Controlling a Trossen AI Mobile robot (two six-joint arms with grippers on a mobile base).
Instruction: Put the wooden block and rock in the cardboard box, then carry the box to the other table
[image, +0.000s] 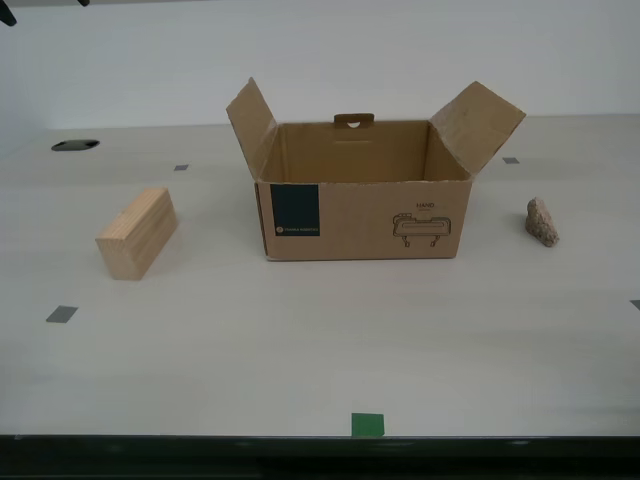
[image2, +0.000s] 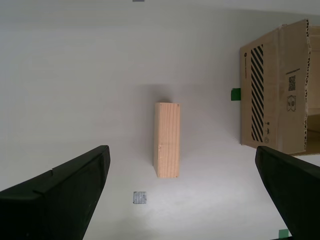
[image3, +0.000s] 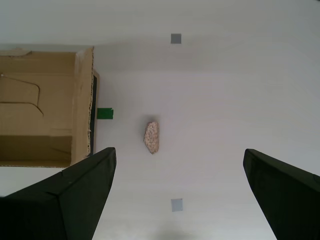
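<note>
The cardboard box stands open in the middle of the table, flaps raised, and nothing shows inside it. The wooden block lies to the exterior view's left of the box, and the rock to its right. My second gripper hangs open high above the wooden block, with the box off to one side. My first gripper hangs open high above the rock, beside the box. Neither gripper touches anything. The other table is out of view.
Small grey tape squares dot the white table top. A green tape square marks its front edge. A dark cable hole sits at the back on the exterior view's left.
</note>
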